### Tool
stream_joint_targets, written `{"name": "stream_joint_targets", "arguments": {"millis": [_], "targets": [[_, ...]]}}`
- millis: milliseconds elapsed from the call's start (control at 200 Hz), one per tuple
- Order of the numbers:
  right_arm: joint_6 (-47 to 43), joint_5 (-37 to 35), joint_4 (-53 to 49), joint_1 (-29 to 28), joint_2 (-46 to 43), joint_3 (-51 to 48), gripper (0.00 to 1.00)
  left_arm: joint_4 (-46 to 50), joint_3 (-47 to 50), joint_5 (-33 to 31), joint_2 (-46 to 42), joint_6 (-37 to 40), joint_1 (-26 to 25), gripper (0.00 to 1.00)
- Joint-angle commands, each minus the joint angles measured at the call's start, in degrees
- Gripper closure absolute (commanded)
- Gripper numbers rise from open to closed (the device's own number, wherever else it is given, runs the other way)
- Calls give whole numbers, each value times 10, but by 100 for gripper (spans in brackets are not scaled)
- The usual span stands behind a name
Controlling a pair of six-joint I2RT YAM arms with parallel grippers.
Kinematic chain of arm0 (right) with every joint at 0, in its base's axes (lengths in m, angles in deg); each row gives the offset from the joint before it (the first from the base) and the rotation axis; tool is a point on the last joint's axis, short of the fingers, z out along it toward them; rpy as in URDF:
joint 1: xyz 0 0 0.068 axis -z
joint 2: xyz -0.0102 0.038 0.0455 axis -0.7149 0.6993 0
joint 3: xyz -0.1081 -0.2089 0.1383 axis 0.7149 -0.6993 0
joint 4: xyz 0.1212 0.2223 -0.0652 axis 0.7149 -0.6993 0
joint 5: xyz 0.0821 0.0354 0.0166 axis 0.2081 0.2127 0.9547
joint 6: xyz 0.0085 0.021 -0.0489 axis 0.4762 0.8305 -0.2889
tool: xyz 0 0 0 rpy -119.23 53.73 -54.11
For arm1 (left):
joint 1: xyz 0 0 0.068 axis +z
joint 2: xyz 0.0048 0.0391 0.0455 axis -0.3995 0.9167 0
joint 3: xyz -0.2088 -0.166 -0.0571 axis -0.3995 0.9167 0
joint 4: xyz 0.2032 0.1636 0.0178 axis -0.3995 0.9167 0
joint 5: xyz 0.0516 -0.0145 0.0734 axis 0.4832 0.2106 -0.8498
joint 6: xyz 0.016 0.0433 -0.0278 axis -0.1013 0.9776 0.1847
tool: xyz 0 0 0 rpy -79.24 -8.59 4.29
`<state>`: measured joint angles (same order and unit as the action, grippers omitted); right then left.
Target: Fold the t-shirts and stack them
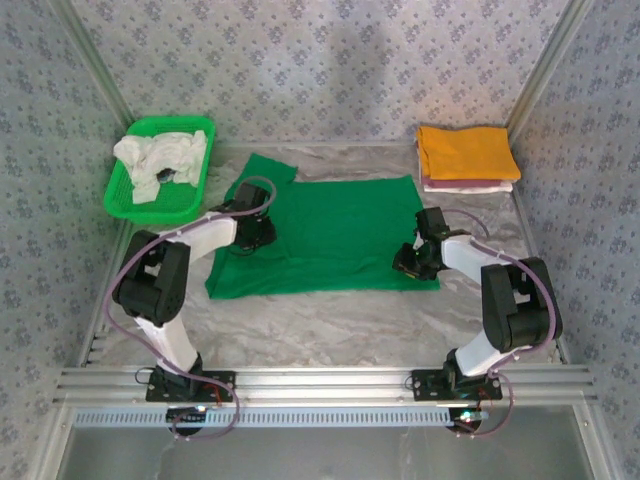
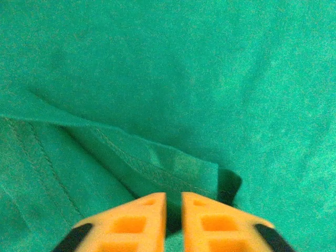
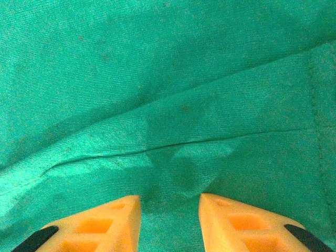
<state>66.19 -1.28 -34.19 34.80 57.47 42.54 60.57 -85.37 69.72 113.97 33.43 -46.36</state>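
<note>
Top external view: the green t-shirt (image 1: 330, 235) lies spread mid-frame, long axis left to right. Left gripper (image 1: 252, 236) is above its left edge, jaws nearly together beside a folded hem (image 2: 152, 157); there is no cloth between them. Right gripper (image 1: 411, 264), at its lower-right corner, gapes.

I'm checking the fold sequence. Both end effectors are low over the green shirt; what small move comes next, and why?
Probably move the left end effector toward the shirt's front-left corner and open it: the right one's fingers stand open astride a crease near the right edge of the green t-shirt, while the left end effector is nearly shut but empty above a hem fold. Both sides could lift together once both grip.
</note>
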Motion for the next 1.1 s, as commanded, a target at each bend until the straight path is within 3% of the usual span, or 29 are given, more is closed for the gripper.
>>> {"name": "stream_joint_targets", "arguments": {"millis": [0, 435, 485, 530, 620, 775, 1094], "targets": [[-2, -15, -5, -4, 13, -1, 62, -1, -29, 0, -2, 12, -2, 98], [4, -12, 4, -2, 15, -6, 62, 81, -150, -15, 53, 35, -31, 100], [4, -11, 5, -1, 15, -5, 62, 83, -120, -26, 25, 13, -30, 94], [2, -10, 5, -1, 16, -5, 62, 76, -82, -34, -13, -6, -28, 80], [0, -6, 7, 0, 20, -5, 61, 71, -4, -58, -92, -38, -21, 69], [-6, -4, 5, 1, 26, -2, 61, 46, 94, -34, -170, -75, 13, 61], [-6, -5, 1, 1, 29, 0, 61, -23, 147, 26, -140, -107, 29, 52]]}}
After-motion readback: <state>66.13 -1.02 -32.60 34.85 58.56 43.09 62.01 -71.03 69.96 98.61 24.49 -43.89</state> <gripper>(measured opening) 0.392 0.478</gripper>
